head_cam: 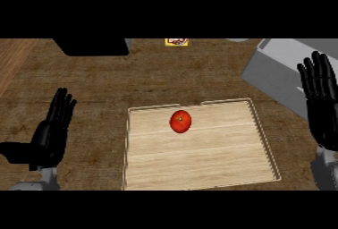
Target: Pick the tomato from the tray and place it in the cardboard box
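Both hands are turned flat with fingers straight, together and pointing away from the robot, holding nothing: the left hand (51, 132) rests over the bench (86, 85) at the left of the head view, thumb jutting out to the left, and the right hand (323, 100) shows at the right edge, over the grey surface (277, 71) there. The tomato (181, 121) lies in the far half of the pale wooden tray (198, 165), between the two hands and well apart from the fingers of each. It sits nearer the tray's left side than its right.
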You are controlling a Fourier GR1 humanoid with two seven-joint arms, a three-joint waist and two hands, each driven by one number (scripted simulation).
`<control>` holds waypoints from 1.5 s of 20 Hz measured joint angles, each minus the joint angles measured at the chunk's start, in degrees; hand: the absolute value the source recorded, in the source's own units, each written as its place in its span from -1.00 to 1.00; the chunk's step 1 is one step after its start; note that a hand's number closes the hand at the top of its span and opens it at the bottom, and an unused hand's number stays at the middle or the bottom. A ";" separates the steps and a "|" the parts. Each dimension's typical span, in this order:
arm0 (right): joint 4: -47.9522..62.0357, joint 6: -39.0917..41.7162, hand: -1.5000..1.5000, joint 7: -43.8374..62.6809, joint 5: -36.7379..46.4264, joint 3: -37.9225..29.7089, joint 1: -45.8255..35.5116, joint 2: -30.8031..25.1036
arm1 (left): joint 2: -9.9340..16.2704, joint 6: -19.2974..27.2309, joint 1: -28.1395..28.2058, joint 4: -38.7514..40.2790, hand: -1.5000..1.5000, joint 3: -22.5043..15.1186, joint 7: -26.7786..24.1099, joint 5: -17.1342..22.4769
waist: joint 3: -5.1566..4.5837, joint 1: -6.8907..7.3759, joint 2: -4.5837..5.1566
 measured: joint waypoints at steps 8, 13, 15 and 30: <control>7.84 6.08 -1.00 -23.00 -4.57 -5.64 3.45 3.83 | 7.04 -2.40 -1.92 4.06 0.00 -3.01 1.22 -8.45 | 1.23 -0.76 1.99; 20.46 5.98 -1.00 -41.50 -1.09 -8.89 4.51 6.26 | 8.63 -3.78 -3.82 6.38 0.00 -6.14 2.93 -12.47 | 0.71 0.35 2.71; 22.49 6.08 -1.00 -47.77 2.88 -8.04 5.74 5.71 | 8.43 -3.69 -4.29 6.96 0.00 -6.97 3.44 -13.51 | 0.55 0.45 2.60; -0.77 -3.49 -1.00 -33.76 33.06 4.73 21.95 0.98 | 7.00 -4.22 -5.98 11.16 0.00 -6.90 3.60 -16.63 | -0.10 -0.37 1.65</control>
